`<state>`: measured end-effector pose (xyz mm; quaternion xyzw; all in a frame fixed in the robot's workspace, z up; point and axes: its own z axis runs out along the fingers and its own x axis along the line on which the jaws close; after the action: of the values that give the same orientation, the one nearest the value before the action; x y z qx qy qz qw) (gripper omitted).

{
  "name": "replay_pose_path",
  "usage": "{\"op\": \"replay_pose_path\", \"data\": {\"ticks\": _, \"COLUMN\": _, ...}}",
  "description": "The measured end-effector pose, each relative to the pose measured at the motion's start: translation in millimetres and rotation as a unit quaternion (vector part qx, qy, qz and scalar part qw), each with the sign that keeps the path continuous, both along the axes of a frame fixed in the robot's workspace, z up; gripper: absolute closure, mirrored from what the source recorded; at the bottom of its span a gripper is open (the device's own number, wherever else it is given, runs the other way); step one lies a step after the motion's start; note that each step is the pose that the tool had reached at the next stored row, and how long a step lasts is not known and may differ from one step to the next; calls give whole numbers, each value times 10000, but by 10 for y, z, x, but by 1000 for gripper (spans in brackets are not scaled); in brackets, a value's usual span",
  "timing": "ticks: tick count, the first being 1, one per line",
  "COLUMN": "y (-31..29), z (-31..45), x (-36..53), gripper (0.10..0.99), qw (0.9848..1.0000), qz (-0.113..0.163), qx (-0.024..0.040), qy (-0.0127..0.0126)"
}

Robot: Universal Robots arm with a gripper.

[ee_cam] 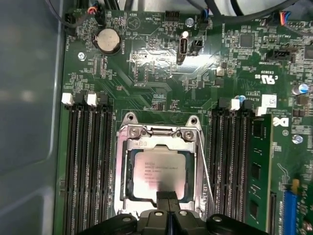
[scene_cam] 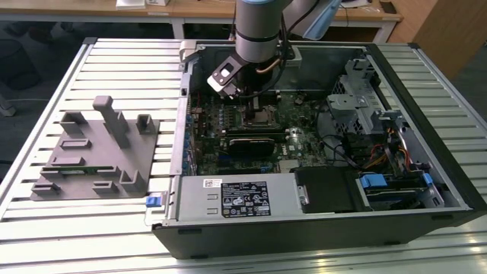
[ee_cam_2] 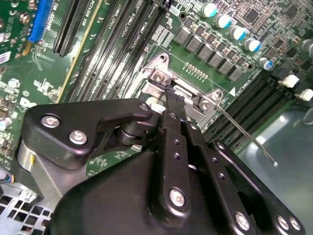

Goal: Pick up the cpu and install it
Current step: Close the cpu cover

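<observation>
Grey plastic tray [scene_cam: 91, 154] lies on the slatted tabletop [scene_cam: 45, 74], at nine o'clock from the open computer case [scene_cam: 304, 240] in the exterior view. The case lies on its side with the motherboard [ee_cam: 146, 73] facing up, which I take to be so the arm can come straight down on it.

The cpu [ee_cam: 159, 171] lies flat inside the silvery socket frame [ee_cam: 122, 161], metal top upward, at about eleven o'clock from the case's middle. My reading: it is seated, not carried.

The gripper [ee_cam: 168, 197] hangs directly over the socket. Its jaws are closed together with nothing between them, tips at the cpu's edge. Touching or just above, I cannot tell. Closed tips suggest pressing rather than grasping.

The drive cage [scene_cam: 357, 103] is at two o'clock, well apart.
</observation>
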<state>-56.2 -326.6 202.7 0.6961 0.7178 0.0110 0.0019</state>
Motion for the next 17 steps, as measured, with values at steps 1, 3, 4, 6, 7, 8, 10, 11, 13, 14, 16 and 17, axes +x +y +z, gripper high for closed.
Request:
{"op": "replay_pose_path", "data": {"ticks": 1, "y": 0, "z": -18, "x": 0, "gripper": 980, "qw": 10000, "qz": 0, "qx": 0, "qy": 0}}
{"op": "replay_pose_path", "data": {"ticks": 3, "y": -1, "z": -39, "x": -2, "gripper": 980, "qw": 10000, "qz": -1, "qx": -6, "qy": 4}}
{"op": "replay_pose_path", "data": {"ticks": 4, "y": -2, "z": -40, "x": -2, "gripper": 980, "qw": 10000, "qz": -1, "qx": -6, "qy": 3}}
{"op": "replay_pose_path", "data": {"ticks": 6, "y": 1, "z": -33, "x": -3, "gripper": 980, "qw": 10000, "qz": -1, "qx": 2, "qy": -2}}
{"op": "replay_pose_path", "data": {"ticks": 7, "y": 3, "z": -17, "x": -1, "gripper": 980, "qw": 10000, "qz": -1, "qx": 7, "qy": -5}}
{"op": "replay_pose_path", "data": {"ticks": 8, "y": 2, "z": 7, "x": -2, "gripper": 980, "qw": 10000, "qz": -1, "qx": 3, "qy": -2}}
{"op": "replay_pose_path", "data": {"ticks": 10, "y": 1, "z": 41, "x": -3, "gripper": 980, "qw": 10000, "qz": -1, "qx": 0, "qy": 0}}
{"op": "replay_pose_path", "data": {"ticks": 11, "y": 1, "z": 54, "x": -3, "gripper": 980, "qw": 10000, "qz": -1, "qx": 0, "qy": 0}}
{"op": "replay_pose_path", "data": {"ticks": 13, "y": 0, "z": 71, "x": -3, "gripper": 980, "qw": 10000, "qz": -1, "qx": 0, "qy": 0}}
{"op": "replay_pose_path", "data": {"ticks": 14, "y": 1, "z": 71, "x": -2, "gripper": 980, "qw": 10000, "qz": 0, "qx": 1, "qy": -1}}
{"op": "replay_pose_path", "data": {"ticks": 16, "y": 1, "z": 71, "x": 13, "gripper": 980, "qw": 10000, "qz": 0, "qx": 0, "qy": 0}}
{"op": "replay_pose_path", "data": {"ticks": 17, "y": 0, "z": 71, "x": 24, "gripper": 980, "qw": 10000, "qz": 0, "qx": 0, "qy": 0}}
